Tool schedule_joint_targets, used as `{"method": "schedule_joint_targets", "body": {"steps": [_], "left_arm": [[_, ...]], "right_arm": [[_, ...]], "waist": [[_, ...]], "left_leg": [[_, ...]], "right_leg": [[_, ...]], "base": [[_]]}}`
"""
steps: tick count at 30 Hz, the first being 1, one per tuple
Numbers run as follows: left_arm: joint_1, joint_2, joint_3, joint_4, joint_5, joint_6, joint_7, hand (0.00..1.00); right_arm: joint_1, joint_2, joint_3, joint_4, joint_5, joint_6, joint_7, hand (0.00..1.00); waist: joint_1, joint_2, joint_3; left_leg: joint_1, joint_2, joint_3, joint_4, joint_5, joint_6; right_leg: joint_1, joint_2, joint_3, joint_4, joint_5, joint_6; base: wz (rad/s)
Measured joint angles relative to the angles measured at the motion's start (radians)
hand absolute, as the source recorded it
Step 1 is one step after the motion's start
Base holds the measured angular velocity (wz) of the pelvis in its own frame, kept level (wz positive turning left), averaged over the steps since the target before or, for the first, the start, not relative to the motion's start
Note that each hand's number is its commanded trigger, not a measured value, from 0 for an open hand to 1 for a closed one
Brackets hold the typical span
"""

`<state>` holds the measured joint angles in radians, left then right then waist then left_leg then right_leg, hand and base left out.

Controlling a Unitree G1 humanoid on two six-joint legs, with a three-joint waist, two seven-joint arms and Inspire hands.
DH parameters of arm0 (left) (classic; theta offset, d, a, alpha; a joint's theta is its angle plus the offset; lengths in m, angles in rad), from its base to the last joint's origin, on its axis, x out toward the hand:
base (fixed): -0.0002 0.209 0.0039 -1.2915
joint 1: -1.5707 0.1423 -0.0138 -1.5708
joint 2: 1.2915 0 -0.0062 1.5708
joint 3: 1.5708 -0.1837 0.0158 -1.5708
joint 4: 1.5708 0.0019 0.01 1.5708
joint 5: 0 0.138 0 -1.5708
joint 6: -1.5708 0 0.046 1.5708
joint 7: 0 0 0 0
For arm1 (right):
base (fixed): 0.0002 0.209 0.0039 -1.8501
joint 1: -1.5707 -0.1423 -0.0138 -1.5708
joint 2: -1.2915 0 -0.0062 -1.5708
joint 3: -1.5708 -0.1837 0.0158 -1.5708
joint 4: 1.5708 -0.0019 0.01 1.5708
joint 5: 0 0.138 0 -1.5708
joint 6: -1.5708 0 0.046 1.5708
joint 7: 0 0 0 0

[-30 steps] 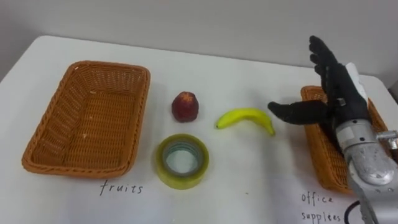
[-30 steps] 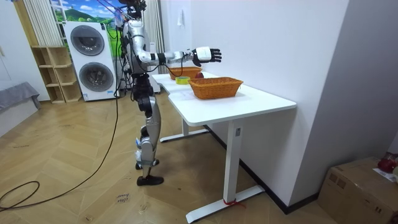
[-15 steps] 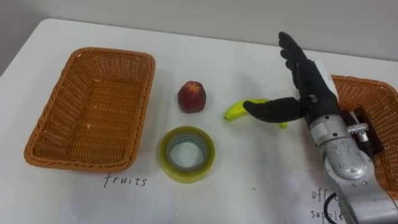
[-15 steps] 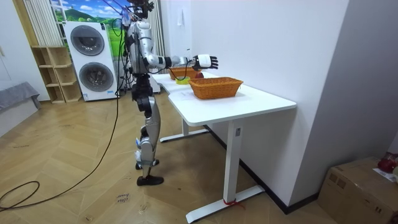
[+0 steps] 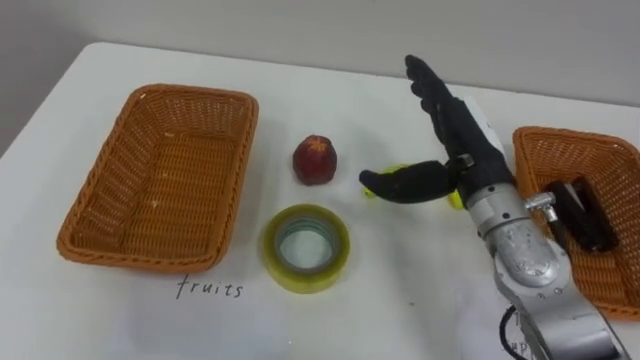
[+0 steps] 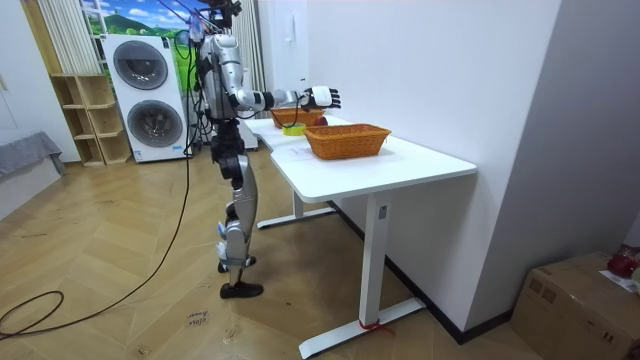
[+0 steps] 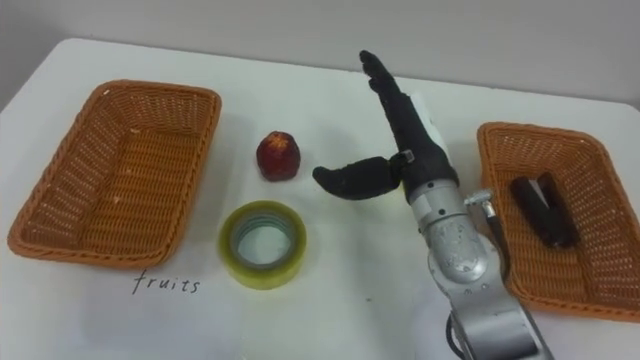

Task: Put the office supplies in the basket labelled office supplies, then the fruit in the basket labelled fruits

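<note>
The tape roll [image 5: 306, 247] lies nearest on the counter [image 5: 400, 292]. Beyond it, rightward, the right robot hand [image 5: 455, 130] hovers spread wide, empty, over the banana [image 5: 456, 200], yellow peeking out in the left eye view. The apple [image 5: 315, 159] sits behind the tape.

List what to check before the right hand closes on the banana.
1. Right hand open: ok, fingers straight, thumb spread.
2. Hand at the banana: not yet, it is still well above.
3. Touching the banana: no.
4. Fruits basket free: ok, nothing in it.
5. Low path to that basket: not ok, red fruit and tape roll lie between; probably lift over.
</note>
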<state>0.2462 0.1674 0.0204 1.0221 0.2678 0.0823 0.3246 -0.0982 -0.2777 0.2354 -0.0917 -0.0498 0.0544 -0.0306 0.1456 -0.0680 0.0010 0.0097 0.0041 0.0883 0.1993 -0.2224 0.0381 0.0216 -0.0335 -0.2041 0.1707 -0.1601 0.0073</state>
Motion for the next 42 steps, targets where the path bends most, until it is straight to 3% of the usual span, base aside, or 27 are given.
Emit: {"method": "schedule_joint_targets", "body": {"steps": [8,19,34,42], "left_arm": [[0.004,-0.003,-0.006,0.001,0.009,0.000,-0.001,0.00],[-0.011,-0.012,-0.007,0.016,0.008,0.000,-0.005,0.00],[-0.023,-0.015,-0.015,0.021,0.008,0.024,-0.040,0.00],[-0.023,-0.014,-0.016,0.020,0.007,0.043,-0.049,0.00]], "right_arm": [[0.000,0.008,0.022,0.000,0.001,0.000,0.039,0.00],[0.001,0.045,0.070,0.001,-0.029,0.000,0.062,0.00],[0.001,0.044,0.174,0.080,-0.035,0.002,0.089,0.00],[0.001,0.045,0.175,0.080,-0.041,0.008,0.089,0.00]], "waist": [[0.004,-0.001,-0.0009],[0.024,0.005,0.0048],[0.029,0.005,0.0057],[0.027,0.004,0.0055]], "left_leg": [[0.002,0.000,0.000,-0.003,0.000,0.000],[0.014,0.000,0.002,-0.009,0.000,0.000],[0.015,-0.001,-0.009,-0.011,0.000,0.000],[0.010,-0.001,-0.010,-0.011,0.000,0.000]], "right_leg": [[0.006,0.001,0.002,0.000,0.000,0.000],[0.014,0.002,0.007,-0.002,0.000,0.000],[0.015,0.000,-0.016,-0.004,0.000,0.000],[0.015,0.000,-0.018,-0.003,0.000,0.000]], "base": [[0.00],[0.00],[0.02],[0.00]]}}
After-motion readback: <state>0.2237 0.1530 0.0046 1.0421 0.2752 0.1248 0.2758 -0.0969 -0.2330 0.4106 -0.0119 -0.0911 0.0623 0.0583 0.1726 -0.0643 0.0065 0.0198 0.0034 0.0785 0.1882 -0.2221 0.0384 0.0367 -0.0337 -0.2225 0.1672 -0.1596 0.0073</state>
